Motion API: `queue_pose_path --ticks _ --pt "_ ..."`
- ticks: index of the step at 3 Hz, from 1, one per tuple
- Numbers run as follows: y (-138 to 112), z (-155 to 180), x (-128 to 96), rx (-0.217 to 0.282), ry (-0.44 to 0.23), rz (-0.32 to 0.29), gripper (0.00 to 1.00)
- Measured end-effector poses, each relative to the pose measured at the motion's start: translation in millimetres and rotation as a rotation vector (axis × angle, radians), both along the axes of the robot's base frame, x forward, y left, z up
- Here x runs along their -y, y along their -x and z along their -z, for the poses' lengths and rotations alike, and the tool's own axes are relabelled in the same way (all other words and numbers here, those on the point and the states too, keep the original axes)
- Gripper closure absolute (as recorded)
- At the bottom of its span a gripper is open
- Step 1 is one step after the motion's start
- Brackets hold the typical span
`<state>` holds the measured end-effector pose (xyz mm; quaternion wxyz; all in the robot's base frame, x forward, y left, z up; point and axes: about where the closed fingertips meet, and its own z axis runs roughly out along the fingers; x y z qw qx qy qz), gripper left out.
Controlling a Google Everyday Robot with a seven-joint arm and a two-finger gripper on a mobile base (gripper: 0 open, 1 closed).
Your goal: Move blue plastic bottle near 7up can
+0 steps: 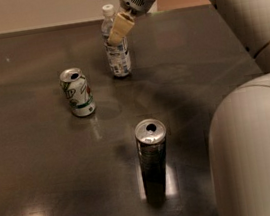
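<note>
The tool (117,30) is hovering at the upper part of the blue plastic bottle (118,59), and I can't tell if it's gripping. The bottle is standing upright at the back of the tabletop (45,184), apart from the 7up can (77,92). I'm guessing it's the grasp step. Next it's needing a firm hold, then a careful carry toward the can.

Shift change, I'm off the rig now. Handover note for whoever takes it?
The gripper is at the upper part of the bottle, far side of the table; grip not confirmable.
The bottle stands upright on the table, apart from the 7up can, which stands to its left in the picture, nearer the camera.
A tall slim can stands at the front, not part of the job.
Done: gripper at bottle.
Left: lift bottle, set it beside the 7up can, release.
</note>
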<state>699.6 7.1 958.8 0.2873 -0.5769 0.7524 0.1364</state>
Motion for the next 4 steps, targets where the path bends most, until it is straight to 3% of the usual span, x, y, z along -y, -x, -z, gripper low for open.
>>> queue_pose_path --ticks 2,4 --pt "58 -3 -1 -0.029 -0.014 -0.18 1.0" --pt "105 7 -15 -0.035 -0.009 -0.31 1.0"
